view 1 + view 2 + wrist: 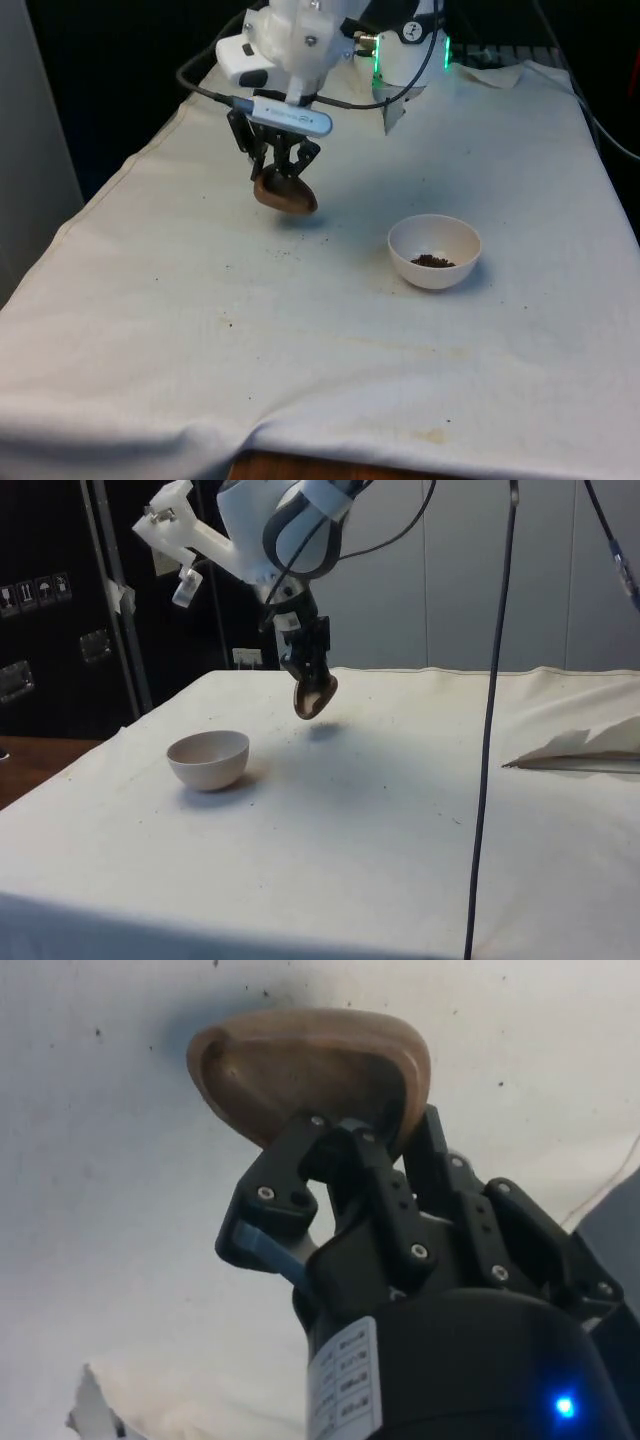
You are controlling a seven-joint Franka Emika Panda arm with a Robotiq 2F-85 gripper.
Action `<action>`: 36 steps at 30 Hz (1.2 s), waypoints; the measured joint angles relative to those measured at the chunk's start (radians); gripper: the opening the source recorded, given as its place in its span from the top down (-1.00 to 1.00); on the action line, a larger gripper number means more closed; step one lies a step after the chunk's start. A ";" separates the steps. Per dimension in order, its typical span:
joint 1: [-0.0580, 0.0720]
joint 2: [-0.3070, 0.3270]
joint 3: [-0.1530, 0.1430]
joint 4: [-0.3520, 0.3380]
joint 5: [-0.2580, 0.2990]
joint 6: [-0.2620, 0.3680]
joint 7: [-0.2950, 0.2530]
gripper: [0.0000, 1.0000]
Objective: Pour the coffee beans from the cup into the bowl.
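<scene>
While the brown wooden cup hangs tipped above the white-clothed desk, the front view has the black two-finger gripper clamped on its rim, the body of the cup slung just below the fingers. The small white ceramic bowl sits well apart from the fingers, toward the front view's right, with a small dark heap of coffee beans in its bottom. A few dark specks lie on the cloth below and near the fingers.

From the side view, the cup is clear of the desk, its shadow on the cloth beneath it, and the gripper pinches it from above. The bowl stands off to one side of the fingers, nearer the camera.

At the wrist, the fingers close on the cup's wall, one inside the rim and one outside.

The cup looks light and stiff, its smooth wood likely a little slippery, so a firm pinch on the rim seems the sensible hold. With beans in the bowl, the pour appears largely done.
</scene>
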 measured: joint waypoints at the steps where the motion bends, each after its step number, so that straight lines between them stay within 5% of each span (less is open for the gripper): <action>1: 0.000 0.001 -0.003 0.000 0.009 0.004 -0.009 0.93; 25: 0.000 0.023 -0.053 0.001 0.262 0.096 -0.211 0.93; 36: -0.001 0.042 -0.081 -0.001 0.415 0.130 -0.359 0.93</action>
